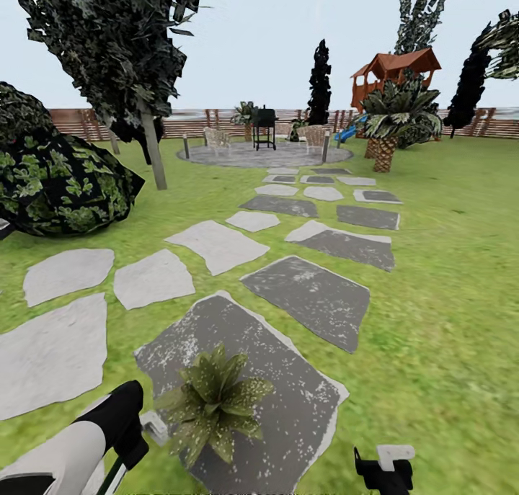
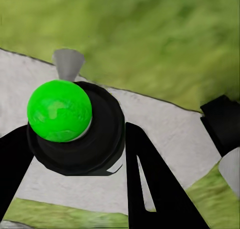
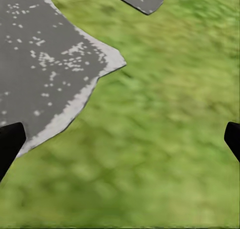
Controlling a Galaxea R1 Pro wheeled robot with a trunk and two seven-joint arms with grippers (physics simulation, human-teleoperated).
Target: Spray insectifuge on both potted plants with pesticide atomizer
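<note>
Potted plant (image 1: 214, 400), one, speckled pointed leaves, standing on a dark stepping stone (image 1: 288, 416) at 6 o'clock. Left gripper (image 2: 75, 139): jaws pinching the atomizer (image 2: 60, 110), seen end-on as a bright green round top in a black collar, above a pale stone. Right gripper (image 3: 120, 144): jaws spread wide over lawn (image 3: 165, 129). Stone path runs toward 12 o'clock to a paved circle (image 1: 263, 154) and fence (image 1: 187, 124).
</note>
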